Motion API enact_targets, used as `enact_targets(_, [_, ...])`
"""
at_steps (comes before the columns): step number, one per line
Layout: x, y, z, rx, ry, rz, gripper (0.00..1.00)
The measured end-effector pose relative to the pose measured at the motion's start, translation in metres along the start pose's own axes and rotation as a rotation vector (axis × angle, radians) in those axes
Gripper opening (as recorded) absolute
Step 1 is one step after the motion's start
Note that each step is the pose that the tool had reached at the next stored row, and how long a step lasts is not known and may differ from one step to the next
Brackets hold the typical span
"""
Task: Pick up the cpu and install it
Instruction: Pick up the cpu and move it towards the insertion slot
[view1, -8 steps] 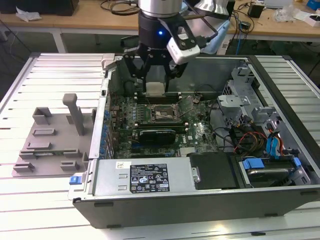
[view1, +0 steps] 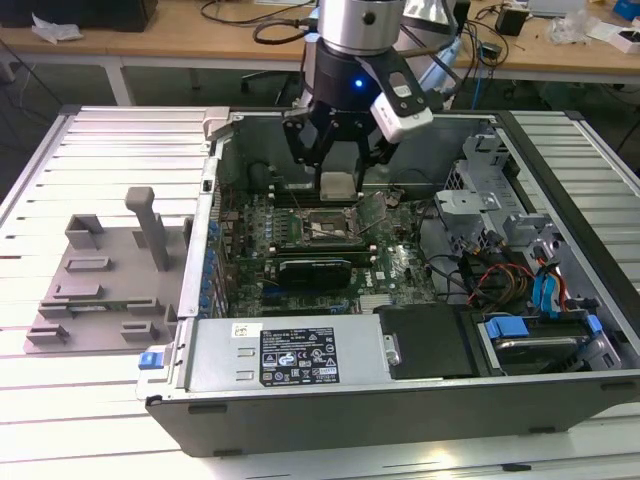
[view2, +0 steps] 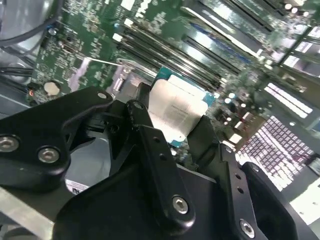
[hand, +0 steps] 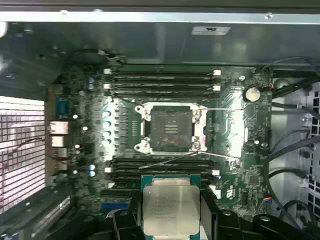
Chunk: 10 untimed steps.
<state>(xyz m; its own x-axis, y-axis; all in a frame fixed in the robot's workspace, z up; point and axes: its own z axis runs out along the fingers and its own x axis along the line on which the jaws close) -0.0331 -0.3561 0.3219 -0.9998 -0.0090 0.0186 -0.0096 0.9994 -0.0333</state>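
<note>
While the black gripper (hand: 170, 222) sits nearest the wrist cams, its two fingers (view2: 148, 131) pinch the cpu (hand: 171, 209) by opposite edges. So it's clamped on the chip, silver lid toward the first wrist cam, w/ a teal-green rim showing round it. The cpu hangs up off the motherboard (hand: 240, 150), apart from the CPU socket (hand: 171, 128) and not seated.

Between cpu and socket runs a bank of black DIMM slots (hand: 160, 169), w/ a thin wire lever (hand: 165, 159) lying across on the socket side. The socket itself is bare: dark pin field exposed, metal frame round it. A coin cell (hand: 252, 93) sits off one corner of the socket, near but not touching. Past the socket, on the side away from the cpu, comes a 2nd DIMM bank (hand: 160, 82), then the grey case wall (hand: 150, 40).

Exterior view puts the cpu just above the socket's far edge. Well off to the exterior view's right of the socket is a drive cage w/ blue tabs (view1: 545, 330) and loose cables. Outside the case, well to the exterior view's left of the socket, a grey fixture plate (view1: 100, 275) w/ an upright post rests on the slatted table (view1: 120, 130). Farthest behind the socket stands a wooden desk (view1: 180, 40) strewn w/ cables.
</note>
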Motion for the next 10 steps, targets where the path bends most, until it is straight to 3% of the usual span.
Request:
enact_targets(3, [-0.0075, 0.0035, 0.0062, 0.0001, 0.0004, 0.0, 0.55])
enact_targets(7, [-0.0113, 0.0105, 0.0142, 0.0002, 0.0004, 0.0, 0.55])
enact_targets(10, [-0.0139, 0.0116, 0.0155, 0.0, 0.0004, 0.0, 0.55])
